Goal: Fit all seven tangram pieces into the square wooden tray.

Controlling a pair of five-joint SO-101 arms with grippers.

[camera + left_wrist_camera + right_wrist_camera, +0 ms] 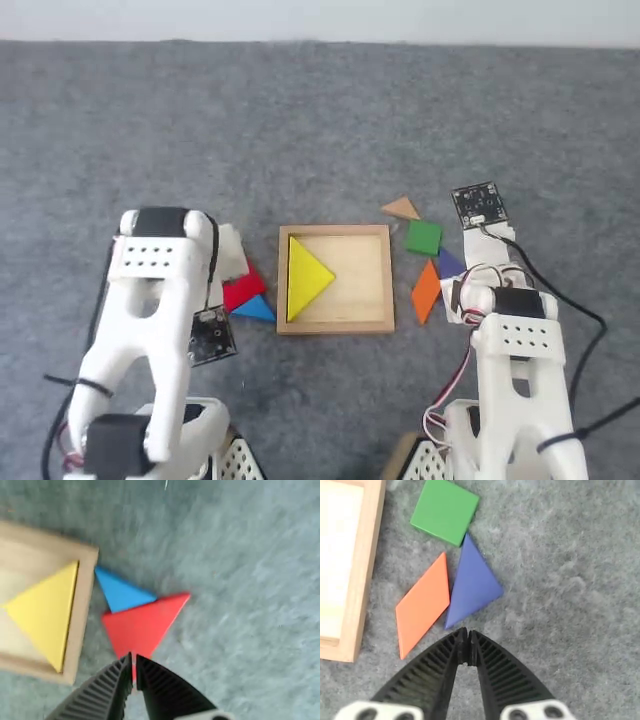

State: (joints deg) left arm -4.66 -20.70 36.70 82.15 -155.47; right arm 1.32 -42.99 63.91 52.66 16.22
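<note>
The left gripper (132,662) is shut and empty above one corner of the red triangle (142,625), with just a sliver of red showing between the jaws. That piece lies flat on the grey tabletop (250,580), right beside the tray (82,605). The small blue triangle (120,592) touches its edge on the tray side.

The yellow triangle (305,277) already sits inside, long edge against the wall nearest the left arm and tip pointing at the middle. So the step in hand is probably getting red in next to it.

A corner pinch would be a weak hold, so a slow lift clear of the rim beats dragging, and it avoids shoving blue along. Red's long edge should then go against a neighbouring wall, tip meeting yellow's.

The right gripper (466,642) hangs with jaws together and nothing in them. It is just off the purple triangle (471,585) and orange parallelogram (423,605), with the green square (445,511) beyond. The tan triangle (401,208) lies farthest out.
</note>
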